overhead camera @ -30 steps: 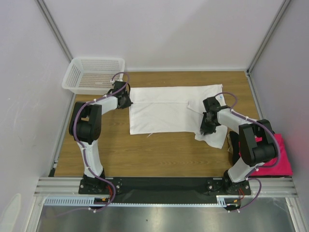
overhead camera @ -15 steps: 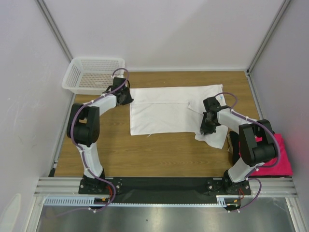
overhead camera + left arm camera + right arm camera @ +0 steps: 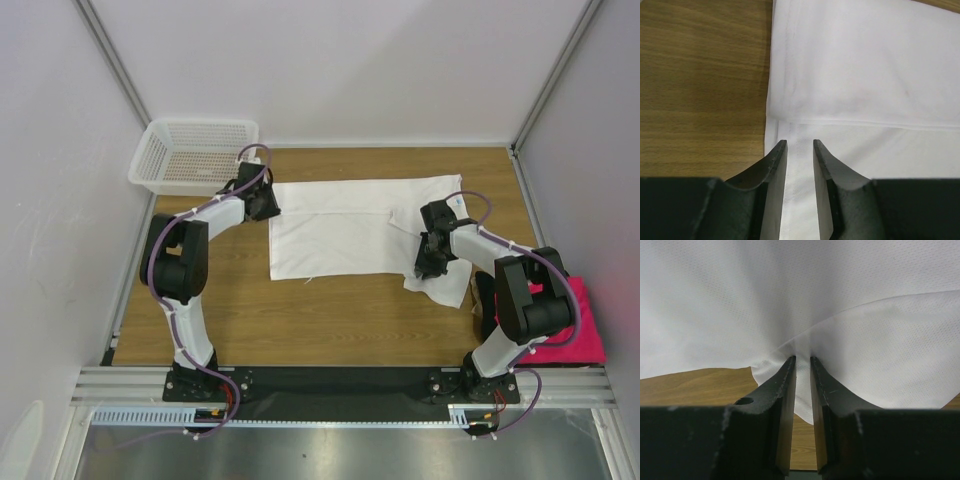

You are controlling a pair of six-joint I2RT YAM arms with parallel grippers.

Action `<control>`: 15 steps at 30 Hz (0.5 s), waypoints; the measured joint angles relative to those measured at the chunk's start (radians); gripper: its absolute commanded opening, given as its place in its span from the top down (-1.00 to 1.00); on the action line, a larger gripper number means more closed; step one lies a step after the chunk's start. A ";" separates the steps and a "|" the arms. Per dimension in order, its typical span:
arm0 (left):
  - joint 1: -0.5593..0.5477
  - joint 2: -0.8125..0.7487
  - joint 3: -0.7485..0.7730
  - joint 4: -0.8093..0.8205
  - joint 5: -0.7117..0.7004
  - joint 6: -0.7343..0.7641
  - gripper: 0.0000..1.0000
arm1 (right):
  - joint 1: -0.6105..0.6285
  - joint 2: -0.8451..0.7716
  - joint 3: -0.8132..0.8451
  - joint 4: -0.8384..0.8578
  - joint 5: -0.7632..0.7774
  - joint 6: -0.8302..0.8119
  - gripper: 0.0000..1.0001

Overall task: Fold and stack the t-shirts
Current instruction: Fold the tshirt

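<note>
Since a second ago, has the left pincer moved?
Yes: the left pincer edged right, away from the basket, over the white shirt's left edge.

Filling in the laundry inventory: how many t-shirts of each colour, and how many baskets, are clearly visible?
White t-shirt: 1
Pink t-shirt: 1
Basket: 1
Total: 3

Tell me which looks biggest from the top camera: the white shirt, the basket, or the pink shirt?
1. white t-shirt, partly folded
2. white mesh basket
3. magenta-pink t-shirt, though the right arm hides part of it
</note>
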 measured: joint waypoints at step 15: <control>-0.016 0.040 -0.010 -0.004 0.039 -0.019 0.55 | 0.000 0.000 0.000 0.000 0.000 0.000 0.54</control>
